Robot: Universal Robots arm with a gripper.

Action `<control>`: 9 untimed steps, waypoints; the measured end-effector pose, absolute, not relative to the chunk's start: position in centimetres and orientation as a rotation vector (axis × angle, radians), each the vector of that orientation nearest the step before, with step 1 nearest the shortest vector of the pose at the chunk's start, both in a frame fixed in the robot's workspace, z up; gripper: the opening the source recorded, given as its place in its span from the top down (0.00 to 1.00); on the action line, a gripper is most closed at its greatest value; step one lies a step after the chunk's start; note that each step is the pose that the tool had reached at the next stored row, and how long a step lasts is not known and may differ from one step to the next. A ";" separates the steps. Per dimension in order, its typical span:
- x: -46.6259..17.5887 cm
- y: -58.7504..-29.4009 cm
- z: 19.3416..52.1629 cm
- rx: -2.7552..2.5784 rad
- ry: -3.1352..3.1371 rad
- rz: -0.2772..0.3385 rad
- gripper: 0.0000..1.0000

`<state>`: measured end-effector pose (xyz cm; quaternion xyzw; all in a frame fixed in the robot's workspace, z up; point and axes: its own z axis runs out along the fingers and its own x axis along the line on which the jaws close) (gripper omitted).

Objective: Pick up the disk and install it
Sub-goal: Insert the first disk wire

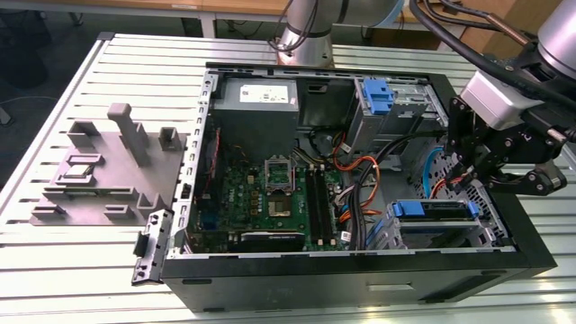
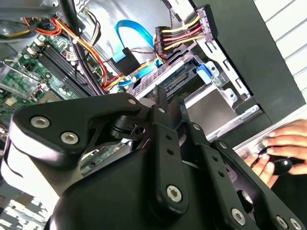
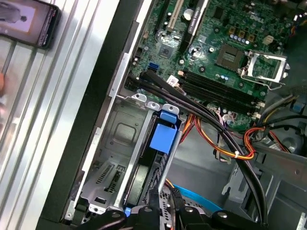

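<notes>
The disk (image 1: pixel 434 210) sits in the drive cage (image 3: pixel 120 143) at the corner of the open case (image 1: pixel 360 277) on the exterior view's right, its blue bracket end showing. I cannot tell whether it is pushed fully home.

The gripper (image 3: pixel 164 192) hangs over that cage, drawn narrow with just a slim gap and nothing visible in it. I cannot tell whether its tips touch the disk.

I judge the disk stiff and dense for its size, smooth on its metal faces and sensitive to knocks. The plastic bracket probably flexes a little, so the long side rails look the safest hold, not the label face or the underside.

The exterior view gives the layout: the motherboard (image 1: pixel 270 189), a second blue caddy (image 1: pixel 378 94) at the far end and a grey fixture (image 1: pixel 108 169) on the table (image 1: pixel 81 270). The first wrist view looks along the gripper into the cage. The second wrist view adds a power connector (image 2: pixel 184 33) with yellow and red leads — and a person's hand (image 2: pixel 283 143) beyond the case wall.
</notes>
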<state>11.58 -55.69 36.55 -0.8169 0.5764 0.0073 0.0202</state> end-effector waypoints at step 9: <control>11.6 -55.7 36.4 -2.620 1.647 0.012 0.76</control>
